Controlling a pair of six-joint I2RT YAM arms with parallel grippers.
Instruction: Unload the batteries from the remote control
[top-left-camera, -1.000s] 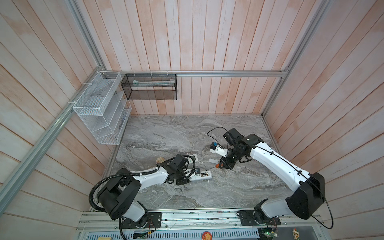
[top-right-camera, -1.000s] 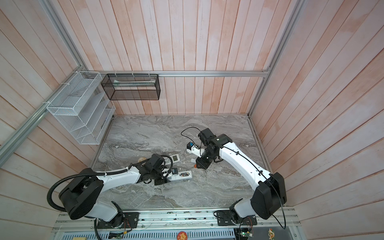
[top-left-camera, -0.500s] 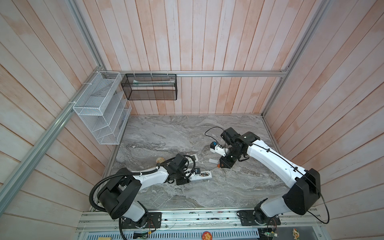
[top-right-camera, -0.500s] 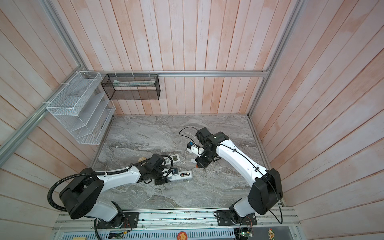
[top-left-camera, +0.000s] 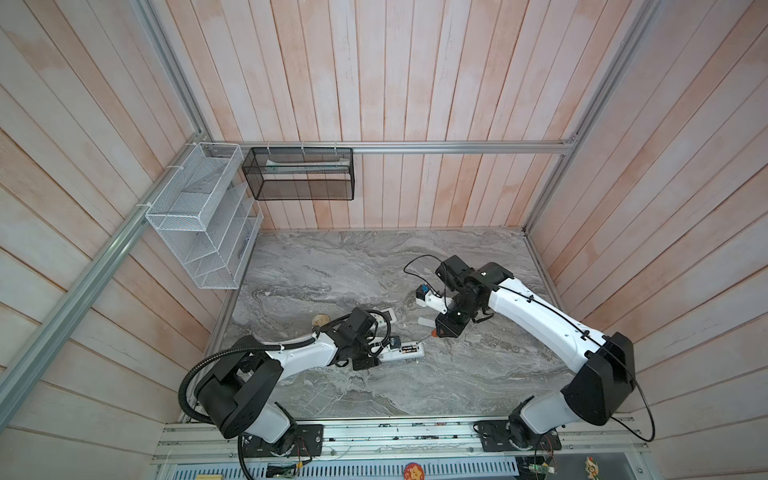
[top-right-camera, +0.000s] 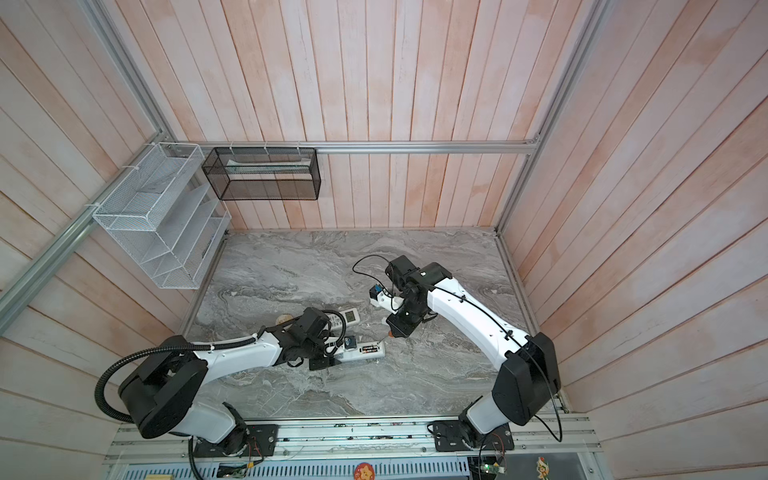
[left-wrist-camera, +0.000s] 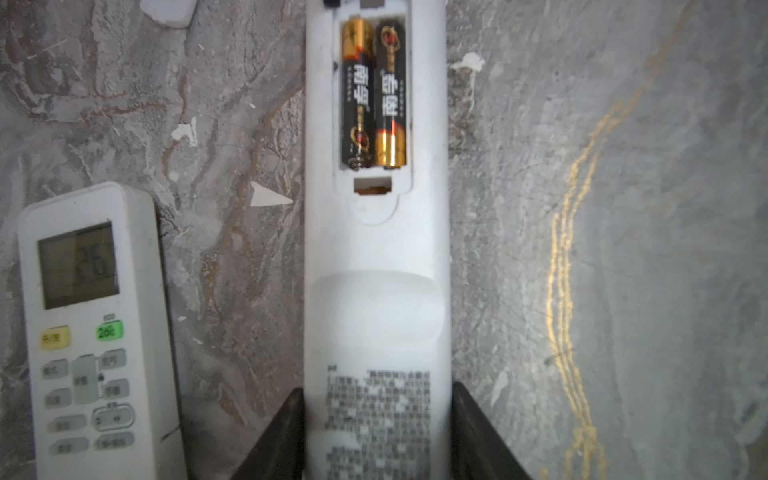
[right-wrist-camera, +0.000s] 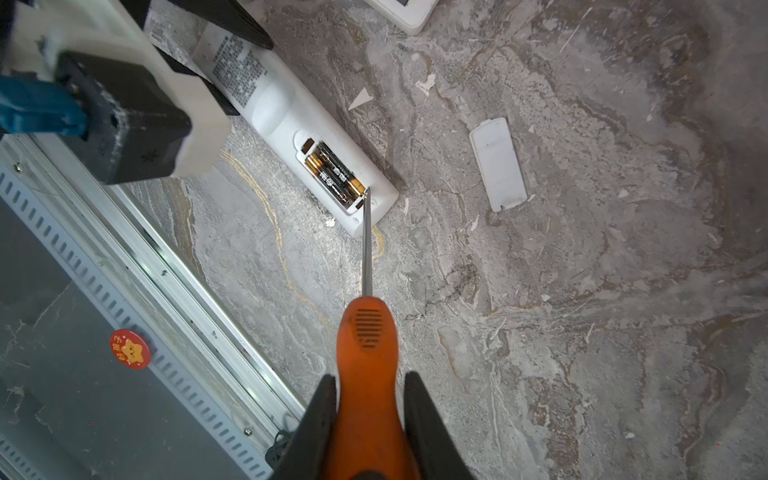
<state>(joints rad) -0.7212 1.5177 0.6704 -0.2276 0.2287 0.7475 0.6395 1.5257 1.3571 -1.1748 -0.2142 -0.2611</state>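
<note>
The left fingers (left-wrist-camera: 278, 436) pinch the printed end of the long white plastic remote control (left-wrist-camera: 376, 299), which lies back-up on the grey marble desk (right-wrist-camera: 582, 291). Two black-and-gold batteries (left-wrist-camera: 373, 95) sit side by side in its open bay at the far end. The right fingers (right-wrist-camera: 320, 419) clamp the orange-handled screwdriver (right-wrist-camera: 368, 340), blade tip at the bay's end wall. Risks: the blade skids off a rounded cell; the remote pivots, being held far from the bay; a freed battery rolls away.

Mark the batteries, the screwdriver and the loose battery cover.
batteries (left-wrist-camera: 390, 95), left wrist view, black label of one cell.
screwdriver (right-wrist-camera: 368, 332), right wrist view, orange handle.
battery cover (right-wrist-camera: 497, 164), right wrist view, middle of its flat face.
</note>
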